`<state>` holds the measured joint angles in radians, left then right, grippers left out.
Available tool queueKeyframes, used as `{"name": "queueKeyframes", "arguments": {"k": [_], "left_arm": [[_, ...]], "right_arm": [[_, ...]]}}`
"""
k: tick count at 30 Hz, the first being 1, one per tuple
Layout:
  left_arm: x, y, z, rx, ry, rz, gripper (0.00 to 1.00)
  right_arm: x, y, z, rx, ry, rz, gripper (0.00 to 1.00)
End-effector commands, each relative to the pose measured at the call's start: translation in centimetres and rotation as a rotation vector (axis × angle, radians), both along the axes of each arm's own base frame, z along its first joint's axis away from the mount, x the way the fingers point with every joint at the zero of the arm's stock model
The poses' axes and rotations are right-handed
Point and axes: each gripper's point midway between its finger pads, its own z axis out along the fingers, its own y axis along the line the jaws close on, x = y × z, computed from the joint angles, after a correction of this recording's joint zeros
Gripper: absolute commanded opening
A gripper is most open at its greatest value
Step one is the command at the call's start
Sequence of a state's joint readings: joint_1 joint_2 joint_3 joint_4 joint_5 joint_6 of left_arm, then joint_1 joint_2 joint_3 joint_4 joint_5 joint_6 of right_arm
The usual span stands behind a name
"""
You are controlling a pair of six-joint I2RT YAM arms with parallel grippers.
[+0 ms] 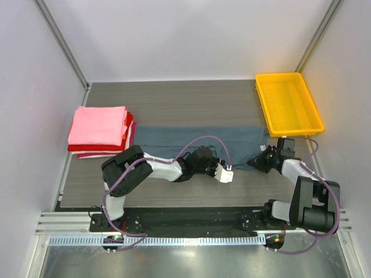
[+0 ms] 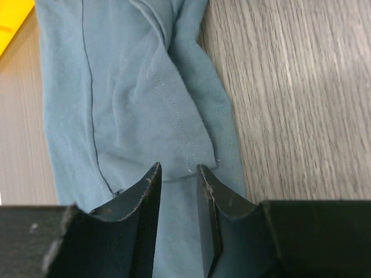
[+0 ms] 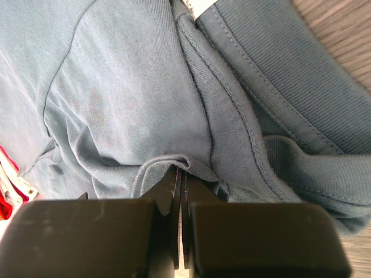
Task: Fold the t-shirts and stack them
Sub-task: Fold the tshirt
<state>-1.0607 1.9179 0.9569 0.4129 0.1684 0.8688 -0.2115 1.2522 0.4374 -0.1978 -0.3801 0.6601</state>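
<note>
top view: a slate blue-grey cotton t-shirt is lying stretched across the frame's middle, with a stack of folded pink, red and white tees sitting at centre left.

left wrist view: the left gripper is holding its fingers slightly apart at the shirt's hem, not pinching it.

right wrist view: the right gripper is clamping together on a small fold of the shirt.
</note>
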Motion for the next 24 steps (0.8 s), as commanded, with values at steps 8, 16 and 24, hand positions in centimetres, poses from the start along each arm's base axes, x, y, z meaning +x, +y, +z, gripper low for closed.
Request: {"name": "queueKeyframes", "arguments": {"k": [8, 16, 24], "left_arm": [[-0.2, 0.2, -1.0, 0.039, -0.054, -0.026, 0.36], [-0.9, 0.2, -0.8, 0.036, -0.051, -0.047, 0.36], [-1.5, -0.8, -1.1, 0.041, -0.025, -0.073, 0.32]], "right_arm": [[-0.3, 0.0, -0.8, -0.004, 0.022, 0.005, 0.01], [-0.4, 0.2, -1.0, 0.007, 0.027, 0.009, 0.01], [-0.5, 0.2, -1.1, 0.009, 0.031, 0.008, 0.01]]}}
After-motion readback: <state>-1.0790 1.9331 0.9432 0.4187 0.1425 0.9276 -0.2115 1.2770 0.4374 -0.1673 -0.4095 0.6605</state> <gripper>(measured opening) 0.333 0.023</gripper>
